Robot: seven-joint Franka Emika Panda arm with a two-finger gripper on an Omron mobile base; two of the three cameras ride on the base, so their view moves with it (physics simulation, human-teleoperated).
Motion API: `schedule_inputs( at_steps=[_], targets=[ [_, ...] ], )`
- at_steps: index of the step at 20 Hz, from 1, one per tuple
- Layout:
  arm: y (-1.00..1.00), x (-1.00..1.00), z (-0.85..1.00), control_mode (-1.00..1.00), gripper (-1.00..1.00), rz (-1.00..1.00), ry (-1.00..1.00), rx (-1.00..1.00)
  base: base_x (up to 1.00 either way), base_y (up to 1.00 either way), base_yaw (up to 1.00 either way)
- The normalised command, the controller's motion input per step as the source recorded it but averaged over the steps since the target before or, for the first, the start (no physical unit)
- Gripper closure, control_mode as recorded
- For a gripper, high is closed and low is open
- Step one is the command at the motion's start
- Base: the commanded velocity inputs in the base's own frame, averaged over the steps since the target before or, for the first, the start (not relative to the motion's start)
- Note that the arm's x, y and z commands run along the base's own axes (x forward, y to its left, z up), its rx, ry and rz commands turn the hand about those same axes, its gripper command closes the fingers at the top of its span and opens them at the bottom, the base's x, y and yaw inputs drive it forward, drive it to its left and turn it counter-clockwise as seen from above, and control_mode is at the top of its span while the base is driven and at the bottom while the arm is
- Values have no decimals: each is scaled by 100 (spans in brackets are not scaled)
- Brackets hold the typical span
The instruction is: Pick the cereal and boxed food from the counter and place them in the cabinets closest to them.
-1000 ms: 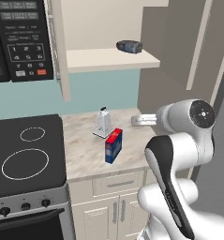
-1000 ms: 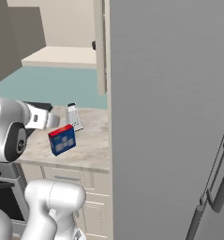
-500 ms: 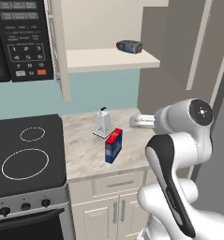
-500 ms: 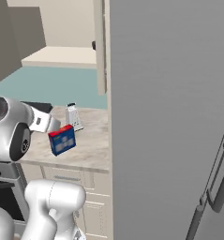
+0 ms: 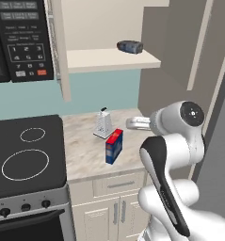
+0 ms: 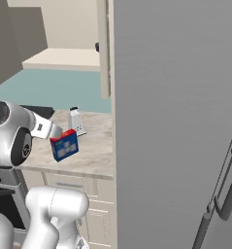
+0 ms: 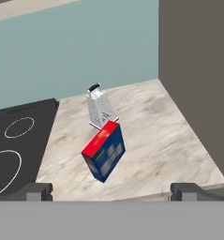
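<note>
The boxed food is a small dark blue box with a red top. It stands on the beige counter near its front edge, and it also shows in the right base view and the hand view. My gripper is open, its two dark fingertips spread wide at the bottom of the hand view with nothing between them. It hangs above the counter to the right of the box and apart from it. An open wall cabinet hangs above the counter. The cereal is out of view.
A silver grater stands just behind the box. A dark rounded canister lies on the cabinet shelf. The open cabinet door juts out at the left. Black stove top and microwave on the left, tall grey panel on the right.
My hand has edged slightly left toward the blue box. The box and grater have not moved, and the fingers stay open.
</note>
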Motion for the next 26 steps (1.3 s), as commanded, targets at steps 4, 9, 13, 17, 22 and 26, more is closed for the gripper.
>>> schedule_inputs(
  at_steps=[4,9,13,17,22,26],
  targets=[
    [11,17,-22,-100,-100,-7,0,1,0,0,0],
    [11,22,-25,-100,-100,-7,0,4,0,0,0],
    [10,24,-26,-100,-100,-7,0,5,0,0,0],
    [9,29,-27,-100,-100,-7,1,6,0,0,0],
    [8,37,-28,-100,-100,-8,2,6,0,0,0],
    [9,37,-25,-100,-100,-8,4,6,0,0,0]
  ],
)
